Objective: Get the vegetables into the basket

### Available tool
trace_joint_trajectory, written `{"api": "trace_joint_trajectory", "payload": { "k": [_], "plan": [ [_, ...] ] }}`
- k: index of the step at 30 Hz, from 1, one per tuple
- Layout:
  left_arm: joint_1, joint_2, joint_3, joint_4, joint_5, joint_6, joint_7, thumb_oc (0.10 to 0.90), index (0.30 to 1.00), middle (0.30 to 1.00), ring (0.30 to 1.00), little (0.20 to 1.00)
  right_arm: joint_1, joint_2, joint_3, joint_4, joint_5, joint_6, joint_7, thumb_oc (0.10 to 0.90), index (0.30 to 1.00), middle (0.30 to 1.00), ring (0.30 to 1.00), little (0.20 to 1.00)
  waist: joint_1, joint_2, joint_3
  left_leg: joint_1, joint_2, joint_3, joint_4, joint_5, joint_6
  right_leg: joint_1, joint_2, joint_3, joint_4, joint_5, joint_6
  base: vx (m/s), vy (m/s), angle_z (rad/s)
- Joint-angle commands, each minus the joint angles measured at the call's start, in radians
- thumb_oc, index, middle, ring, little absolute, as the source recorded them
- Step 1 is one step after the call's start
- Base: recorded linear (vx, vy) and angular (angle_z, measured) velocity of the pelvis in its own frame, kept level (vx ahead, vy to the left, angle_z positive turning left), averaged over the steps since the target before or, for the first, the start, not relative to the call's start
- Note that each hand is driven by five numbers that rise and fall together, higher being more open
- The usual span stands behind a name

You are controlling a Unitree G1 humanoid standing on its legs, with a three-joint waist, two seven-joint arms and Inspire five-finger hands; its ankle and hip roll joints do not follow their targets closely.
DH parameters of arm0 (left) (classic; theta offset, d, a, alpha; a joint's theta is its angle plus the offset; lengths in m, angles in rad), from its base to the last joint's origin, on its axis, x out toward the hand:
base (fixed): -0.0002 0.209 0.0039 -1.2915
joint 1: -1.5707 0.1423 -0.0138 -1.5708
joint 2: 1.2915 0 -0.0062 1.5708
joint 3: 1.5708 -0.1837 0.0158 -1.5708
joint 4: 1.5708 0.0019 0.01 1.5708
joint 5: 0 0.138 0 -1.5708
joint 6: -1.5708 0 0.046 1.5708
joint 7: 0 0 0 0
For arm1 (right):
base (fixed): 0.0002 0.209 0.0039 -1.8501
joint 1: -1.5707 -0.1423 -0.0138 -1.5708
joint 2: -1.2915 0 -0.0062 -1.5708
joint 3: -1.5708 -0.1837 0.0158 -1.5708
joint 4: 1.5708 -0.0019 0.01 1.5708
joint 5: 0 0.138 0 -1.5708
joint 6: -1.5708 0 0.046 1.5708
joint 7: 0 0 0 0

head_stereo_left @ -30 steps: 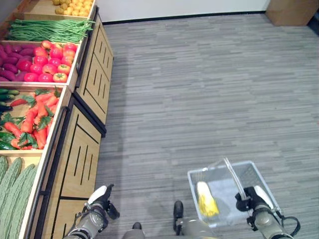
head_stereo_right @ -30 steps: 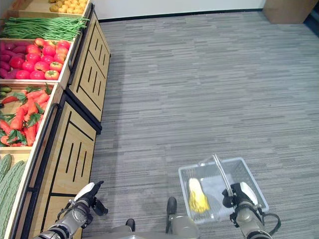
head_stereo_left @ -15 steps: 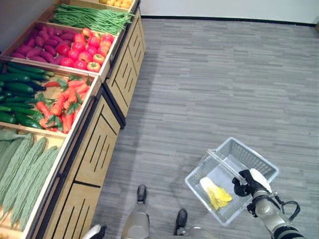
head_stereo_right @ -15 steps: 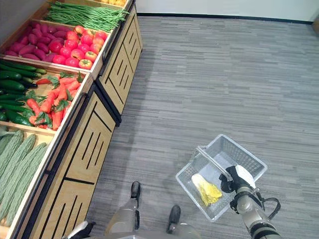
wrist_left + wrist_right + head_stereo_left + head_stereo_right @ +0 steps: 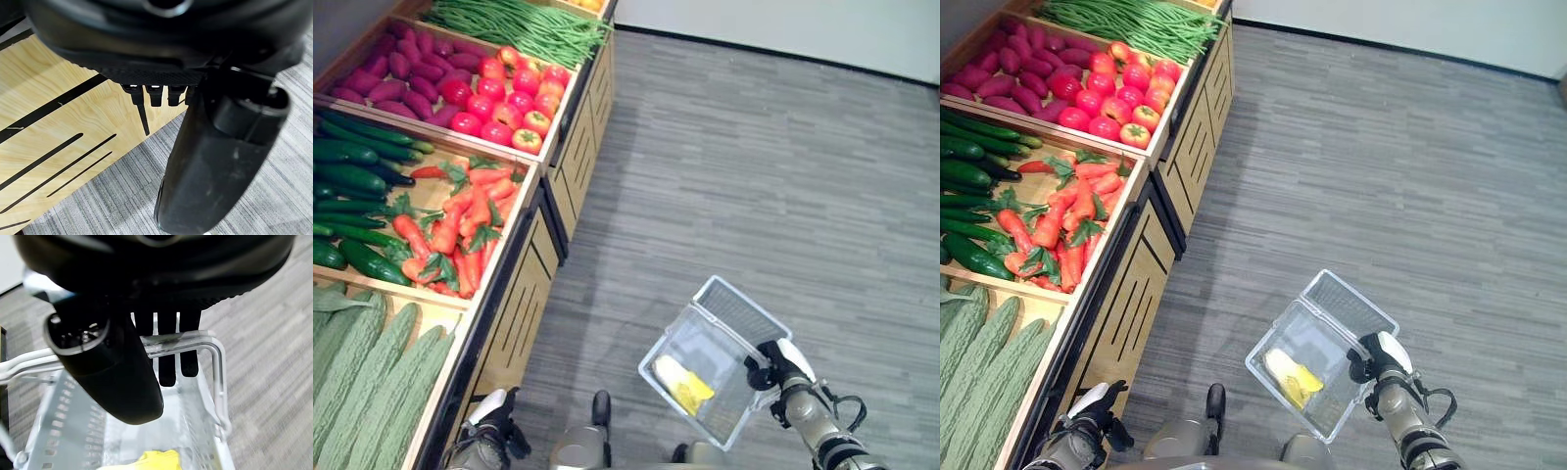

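I'm looking down on grey striped carpet floor [image 5: 783, 166] running to a white wall [image 5: 783, 24] at the far edge, and along my left side stands a wooden produce stand [image 5: 524, 294] with slotted light-wood fronts and dark trim. Its bins, far to near: green beans [image 5: 524, 24], then a bin with purple sweet potatoes [image 5: 396, 73] beside red tomatoes [image 5: 504, 98], then dark cucumbers [image 5: 352, 186] next to carrots [image 5: 460, 230] with green tops, and nearest me pale green bitter gourds [image 5: 372, 382] lying side by side. Down at my right, the clear plastic basket [image 5: 724, 313] hangs off the floor, tilted, its wire handle [image 5: 176, 345] running under my right hand [image 5: 773, 364]. In the right wrist view I see the fingers [image 5: 166, 357] hooked over that handle and the thumb [image 5: 112, 377] beside them, so that hand is gripping the handle. Inside the basket, against its lower side, lies one yellow-and-white vegetable [image 5: 680, 384]; I can't tell which kind. My left hand [image 5: 494, 416] hangs low next to the stand's front panel, holding nothing; in the left wrist view the fingers [image 5: 151, 95] show only as short tips past the palm with the thumb [image 5: 215, 156] in front, and I cannot tell whether they are curled or straight.
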State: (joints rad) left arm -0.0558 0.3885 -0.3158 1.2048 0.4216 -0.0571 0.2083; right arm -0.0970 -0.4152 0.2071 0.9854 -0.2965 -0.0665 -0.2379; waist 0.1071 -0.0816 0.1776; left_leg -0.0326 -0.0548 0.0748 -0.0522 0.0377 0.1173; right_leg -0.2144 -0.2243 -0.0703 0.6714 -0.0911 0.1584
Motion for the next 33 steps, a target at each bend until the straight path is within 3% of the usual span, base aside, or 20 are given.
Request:
{"api": "trace_joint_trajectory", "payload": {
  "k": [1, 4, 6, 8, 11, 14, 21, 23, 24, 25, 27, 30, 32, 33],
  "plan": [
    [0.019, 0.044, 0.039, -0.016, -0.026, 0.002, 0.016, 0.900, 1.000, 1.000, 1.000, 1.000, 0.015, -0.073, -0.018, -0.059, 0.046, -0.012, -0.035, 0.400, 0.300, 0.300, 0.300, 0.300, -0.038, 0.008, -0.006, -0.031, 0.048, -0.056, 0.082, -0.044, -0.080, 0.001, 0.045, -0.023, -0.357, 0.241, 0.000, 0.18, -0.054, 0.27],
    [-0.020, 0.047, 0.033, -0.029, -0.047, -0.003, 0.027, 0.900, 1.000, 1.000, 1.000, 1.000, 0.027, -0.065, -0.018, -0.047, 0.053, -0.011, -0.038, 0.400, 0.300, 0.300, 0.300, 0.300, -0.074, 0.006, 0.005, 0.023, 0.057, -0.095, 0.067, -0.069, -0.101, -0.022, 0.029, -0.022, -0.513, 0.261, 0.018, 0.32, -0.146, 0.62],
    [-0.069, 0.051, 0.027, -0.047, -0.072, -0.014, 0.033, 0.900, 1.000, 1.000, 1.000, 1.000, 0.038, -0.057, -0.016, -0.020, 0.054, -0.005, -0.035, 0.400, 0.300, 0.300, 0.300, 0.300, -0.113, 0.001, 0.008, 0.078, 0.070, -0.139, 0.074, -0.112, -0.125, -0.063, 0.026, 0.047, -0.640, 0.316, 0.045, 0.39, -0.188, 0.63],
    [-0.079, 0.048, 0.033, -0.062, -0.097, -0.020, 0.033, 0.900, 1.000, 1.000, 1.000, 1.000, 0.051, -0.056, -0.019, -0.008, 0.052, 0.001, -0.029, 0.400, 0.300, 0.300, 0.300, 0.300, -0.123, -0.006, 0.000, 0.109, 0.076, -0.158, 0.072, -0.133, -0.137, -0.075, 0.026, 0.064, -0.650, 0.334, 0.056, 0.32, -0.181, 0.38],
    [-0.077, 0.039, 0.035, -0.076, -0.110, -0.021, 0.036, 0.900, 1.000, 1.000, 1.000, 1.000, 0.067, -0.055, -0.023, 0.014, 0.050, 0.002, -0.020, 0.400, 0.300, 0.300, 0.300, 0.300, -0.126, -0.009, -0.028, 0.145, 0.098, -0.171, 0.073, -0.151, -0.152, -0.046, 0.044, 0.044, -0.641, 0.308, 0.041, 0.31, -0.222, 0.71],
    [-0.066, 0.042, 0.048, -0.095, -0.143, -0.029, 0.036, 0.900, 1.000, 1.000, 1.000, 1.000, 0.081, -0.068, -0.020, 0.019, 0.050, -0.004, -0.013, 0.400, 0.300, 0.300, 0.300, 0.300, -0.129, 0.007, -0.056, 0.151, 0.154, -0.202, 0.090, -0.106, -0.186, -0.036, 0.094, 0.003, -0.603, 0.264, 0.010, 0.27, -0.294, 0.16],
    [-0.067, 0.037, 0.049, -0.084, -0.154, -0.027, 0.034, 0.900, 1.000, 1.000, 1.000, 1.000, 0.064, -0.113, -0.024, 0.009, 0.058, -0.013, -0.020, 0.400, 0.300, 0.300, 0.300, 0.300, -0.126, 0.034, -0.057, 0.119, 0.205, -0.227, 0.134, 0.001, -0.220, -0.024, 0.125, -0.057, -0.568, 0.201, -0.027, 0.15, -0.207, 0.16],
    [-0.067, 0.033, 0.057, -0.065, -0.152, -0.023, 0.033, 0.900, 1.000, 1.000, 1.000, 1.000, 0.062, -0.134, -0.022, -0.034, 0.050, -0.016, -0.017, 0.400, 0.300, 0.300, 0.300, 0.300, -0.127, 0.036, -0.052, 0.091, 0.213, -0.193, 0.175, 0.032, -0.226, -0.010, 0.121, -0.076, -0.568, 0.185, -0.041, 0.12, -0.166, 0.44],
    [-0.061, 0.028, 0.064, -0.049, -0.154, -0.018, 0.029, 0.900, 1.000, 1.000, 1.000, 1.000, 0.055, -0.152, -0.018, -0.052, 0.047, -0.018, -0.019, 0.400, 0.300, 0.300, 0.300, 0.300, -0.123, 0.035, -0.042, 0.052, 0.215, -0.142, 0.230, 0.062, -0.230, 0.018, 0.117, -0.099, -0.572, 0.165, -0.056, 0.08, -0.134, 0.51],
    [-0.061, 0.027, 0.064, -0.049, -0.154, -0.018, 0.029, 0.900, 1.000, 1.000, 1.000, 1.000, 0.055, -0.152, -0.017, -0.052, 0.047, -0.019, -0.019, 0.400, 0.300, 0.300, 0.300, 0.300, -0.124, 0.035, -0.041, 0.051, 0.215, -0.143, 0.233, 0.061, -0.230, 0.019, 0.117, -0.100, -0.573, 0.164, -0.056, 0.07, -0.131, 0.53],
    [-0.060, 0.022, 0.072, -0.023, -0.157, -0.012, 0.026, 0.900, 1.000, 1.000, 1.000, 1.000, 0.050, -0.167, -0.016, -0.099, 0.041, -0.020, -0.017, 0.400, 0.300, 0.300, 0.300, 0.300, -0.115, 0.035, -0.024, -0.010, 0.209, -0.067, 0.249, 0.061, -0.226, 0.057, 0.105, -0.135, -0.588, 0.149, -0.062, 0.05, -0.118, 0.70],
    [-0.064, 0.017, 0.075, 0.001, -0.137, 0.001, 0.022, 0.900, 1.000, 1.000, 1.000, 1.000, 0.056, -0.175, -0.034, -0.180, 0.044, -0.021, -0.028, 0.400, 0.300, 0.300, 0.300, 0.300, -0.111, 0.026, -0.015, -0.118, 0.182, 0.062, 0.159, 0.019, -0.202, 0.095, 0.077, -0.205, -0.616, 0.139, -0.047, 0.09, -0.074, 0.90],
    [-0.062, 0.015, 0.073, 0.020, -0.116, 0.008, 0.017, 0.900, 1.000, 1.000, 1.000, 1.000, 0.057, -0.176, -0.036, -0.209, 0.038, -0.021, -0.030, 0.400, 0.300, 0.300, 0.300, 0.300, -0.103, 0.031, -0.013, -0.171, 0.184, 0.121, 0.127, 0.057, -0.203, 0.130, 0.076, -0.234, -0.617, 0.121, -0.047, 0.20, 0.026, 1.03],
    [-0.049, 0.018, 0.080, 0.020, -0.103, 0.010, 0.014, 0.900, 1.000, 1.000, 1.000, 1.000, 0.056, -0.172, -0.032, -0.237, 0.028, -0.021, -0.029, 0.400, 0.300, 0.300, 0.300, 0.300, -0.084, 0.032, -0.010, -0.202, 0.189, 0.144, 0.102, 0.103, -0.211, 0.156, 0.086, -0.241, -0.623, 0.113, -0.046, 0.17, 0.046, 0.91]
  ]
}}
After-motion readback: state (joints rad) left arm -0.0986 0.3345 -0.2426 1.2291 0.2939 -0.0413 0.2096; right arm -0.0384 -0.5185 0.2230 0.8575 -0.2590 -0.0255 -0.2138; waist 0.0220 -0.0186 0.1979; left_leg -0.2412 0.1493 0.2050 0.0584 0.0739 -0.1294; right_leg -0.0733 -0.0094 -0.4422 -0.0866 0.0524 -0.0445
